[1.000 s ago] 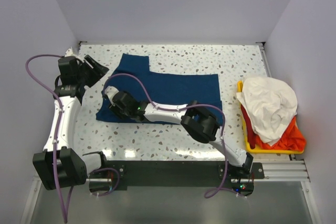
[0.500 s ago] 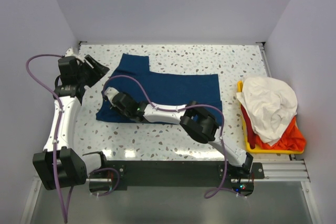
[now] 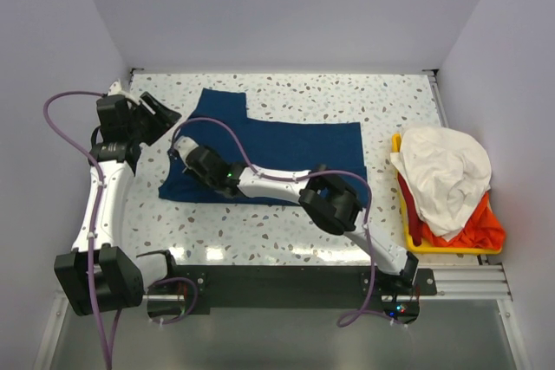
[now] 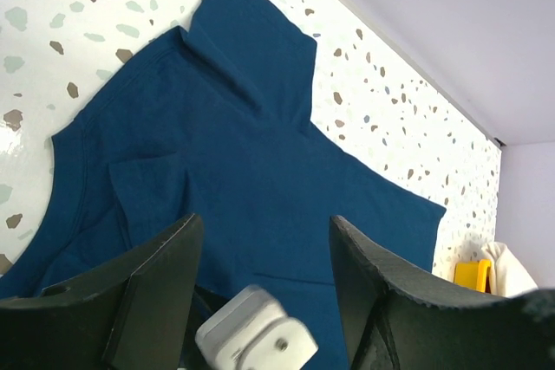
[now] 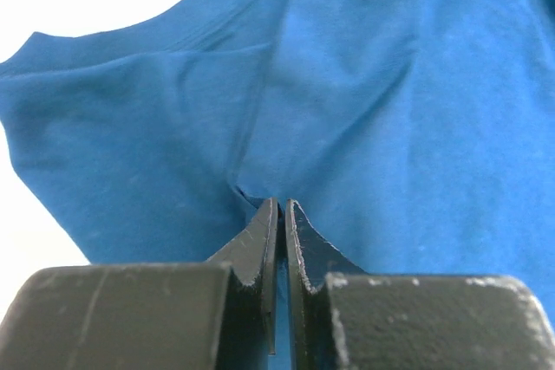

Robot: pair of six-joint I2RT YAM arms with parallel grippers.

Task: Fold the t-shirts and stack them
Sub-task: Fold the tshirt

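Right wrist view gives the clearest answer: the right gripper point(image 5: 279, 207) has its two fingers pressed almost together on a small ridge of the navy t-shirt point(image 5: 364, 110), so it is holding cloth. From the top camera this shirt lies spread on the table point(image 3: 364, 93), with one sleeve pointing to the far left corner, and the pinch is near its left edge. The left gripper point(image 4: 262, 230) hangs above the same side with its fingers wide apart and nothing between them.

The step in hand seems to be the first fold of the navy shirt. Whether the pinch takes one layer or two is hard to tell from the blurred close view. The next move probably calls for lifting this edge and carrying it over the body of the shirt, without dragging the rest of the cloth. The cream-white t-shirt point(image 3: 442, 175) and the orange-red t-shirt point(image 3: 484, 230) lie heaped in the yellow bin point(image 3: 406, 233) at the right, not yet folded.
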